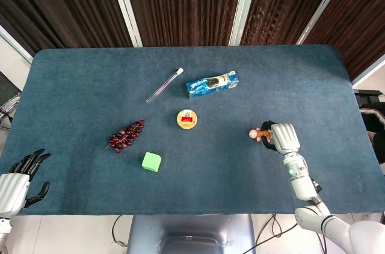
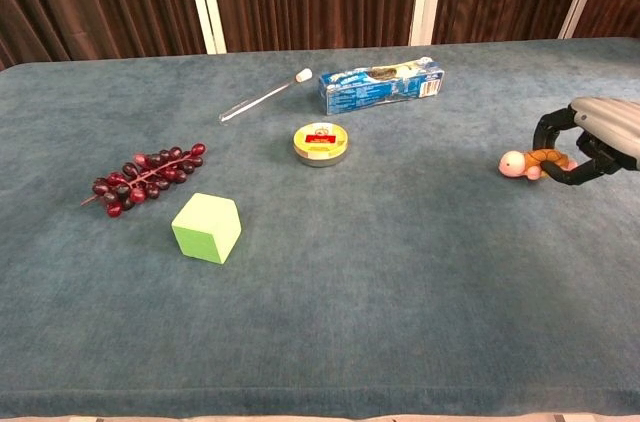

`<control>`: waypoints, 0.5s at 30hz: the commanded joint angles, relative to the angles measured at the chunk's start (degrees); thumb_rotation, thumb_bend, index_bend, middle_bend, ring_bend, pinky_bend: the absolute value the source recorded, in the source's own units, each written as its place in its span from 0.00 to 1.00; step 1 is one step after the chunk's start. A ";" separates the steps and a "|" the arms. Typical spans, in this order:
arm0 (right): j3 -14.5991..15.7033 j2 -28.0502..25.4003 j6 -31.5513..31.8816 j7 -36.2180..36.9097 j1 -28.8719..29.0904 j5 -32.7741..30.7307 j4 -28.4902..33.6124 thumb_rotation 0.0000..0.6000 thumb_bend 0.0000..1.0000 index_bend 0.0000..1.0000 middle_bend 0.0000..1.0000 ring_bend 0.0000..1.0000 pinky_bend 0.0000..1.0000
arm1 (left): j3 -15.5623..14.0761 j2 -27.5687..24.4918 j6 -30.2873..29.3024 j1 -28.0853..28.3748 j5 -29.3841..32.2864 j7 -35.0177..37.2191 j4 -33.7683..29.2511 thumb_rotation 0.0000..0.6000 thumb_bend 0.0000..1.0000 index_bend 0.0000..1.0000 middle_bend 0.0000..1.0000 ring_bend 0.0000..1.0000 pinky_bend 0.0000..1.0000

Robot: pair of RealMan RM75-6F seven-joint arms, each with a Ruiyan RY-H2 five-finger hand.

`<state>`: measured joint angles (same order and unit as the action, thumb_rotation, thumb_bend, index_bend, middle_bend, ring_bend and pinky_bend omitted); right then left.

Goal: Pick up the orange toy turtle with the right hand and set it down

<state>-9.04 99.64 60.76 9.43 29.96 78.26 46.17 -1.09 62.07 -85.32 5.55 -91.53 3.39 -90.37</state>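
The table (image 1: pixel 84 85) is covered in dark teal-blue cloth. The turtle (image 2: pixel 530 163) has an orange-brown shell and a pink head. The right hand (image 2: pixel 592 139) has a grey-silver back and black fingers (image 2: pixel 548 125); the left hand (image 1: pixel 18 180), at the near left corner, is the same. The cube (image 2: pixel 207 227) is light green. The grapes (image 2: pixel 144 177) are dark red. The tin (image 2: pixel 321 143) is yellow with a red label. The box (image 2: pixel 380 85) is blue with white. The tube (image 2: pixel 264 95) is clear, capped white.
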 commanded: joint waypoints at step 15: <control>1.24 -9.05 3.62 -4.49 -2.84 1.20 15.69 1.00 0.05 0.12 0.20 0.98 0.93 | -0.11 -0.01 0.10 0.01 -0.15 -0.14 -0.07 1.00 0.41 0.17 0.09 0.14 0.30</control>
<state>-7.30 90.76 63.82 5.39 27.30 79.79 61.71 -1.19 62.06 -85.22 5.57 -91.67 3.25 -90.44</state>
